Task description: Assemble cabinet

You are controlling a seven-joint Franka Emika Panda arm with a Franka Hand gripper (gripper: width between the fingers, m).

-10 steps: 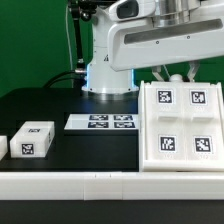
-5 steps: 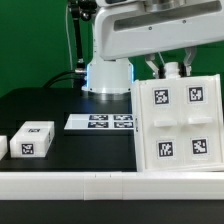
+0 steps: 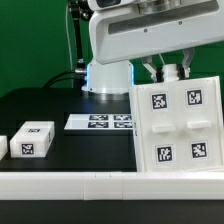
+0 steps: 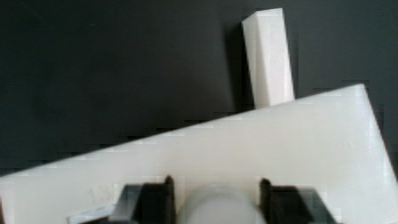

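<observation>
on the table, exterior view's right | fingers pinch cabinet top knob | stiff, bulky, smooth plastic, likely slippery: grip knob

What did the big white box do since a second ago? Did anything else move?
The claw, gripping the knob on top of the cabinet, tipped it up: its tagged face now stands steeper and its side edged toward the exterior view's left. The small white block and the marker board stayed put.
</observation>
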